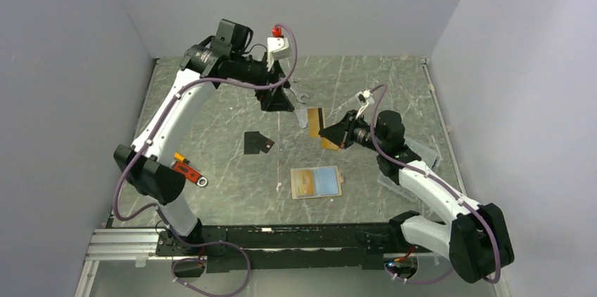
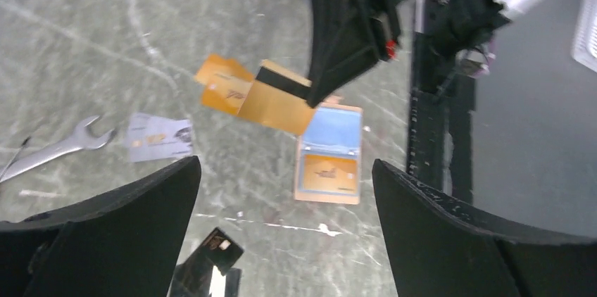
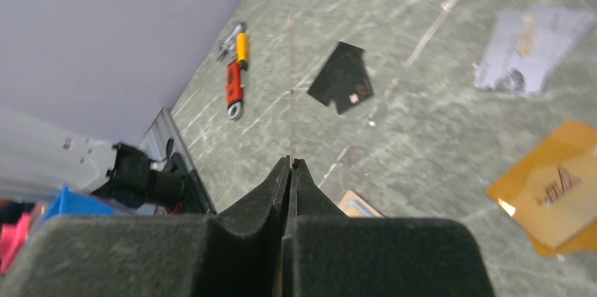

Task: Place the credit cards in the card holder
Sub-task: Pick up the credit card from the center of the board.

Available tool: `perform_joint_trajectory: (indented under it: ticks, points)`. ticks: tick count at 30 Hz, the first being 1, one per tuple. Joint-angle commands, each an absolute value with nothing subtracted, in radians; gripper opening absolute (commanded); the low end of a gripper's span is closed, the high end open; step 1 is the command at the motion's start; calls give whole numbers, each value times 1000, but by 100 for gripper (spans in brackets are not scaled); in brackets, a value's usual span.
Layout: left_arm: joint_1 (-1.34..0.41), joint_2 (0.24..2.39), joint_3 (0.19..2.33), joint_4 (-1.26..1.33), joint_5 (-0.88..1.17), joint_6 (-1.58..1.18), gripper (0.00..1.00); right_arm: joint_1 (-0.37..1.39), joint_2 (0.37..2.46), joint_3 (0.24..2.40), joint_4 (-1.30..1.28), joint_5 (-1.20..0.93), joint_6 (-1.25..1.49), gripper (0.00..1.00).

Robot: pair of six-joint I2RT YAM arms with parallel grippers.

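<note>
Soft, even light from above the table (image 1: 232, 191) — only faint shadows on it. Wrist views look smeared — overhead view sharp.

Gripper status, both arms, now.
Left gripper: open, nothing between the fingers.
Right gripper: shut on a gold card, held on edge.

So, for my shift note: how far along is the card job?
The open card holder already holds a card. In hand: the right gripper pinches a gold card. Left on the table: two black cards, silver card, orange card.
</note>
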State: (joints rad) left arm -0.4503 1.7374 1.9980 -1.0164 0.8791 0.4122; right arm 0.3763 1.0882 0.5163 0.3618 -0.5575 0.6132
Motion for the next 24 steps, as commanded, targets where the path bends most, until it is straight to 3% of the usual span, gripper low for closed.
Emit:
perform_joint_trajectory:
  ticks: [1,6,9,13,16,19,22,24]
  points:
    - [-475,1644,1883,-1037,1039,470,99,376,1039,635,269,-764,456,0]
    - [-474,1578,1746,-941,1059,398,99,375,996,723,181,-877,425,0]
    - [-489,1578,1791,-1027,1091,409,99,374,963,736,167,-909,443,0]
    - [-627,1597,2118,-1344,858,725,99,357,938,775,78,-909,429,0]
    - [-643,1502,1957,-1245,709,756,99,316,927,774,66,-910,442,0]
    - [-651,1573,1890,-1329,659,778,99,283,914,766,73,-907,456,0]
    - [-670,1762,2096,-1558,663,762,99,271,916,784,44,-907,440,0]
    - [-677,1758,2142,-1526,608,728,100,264,921,796,27,-901,435,0]
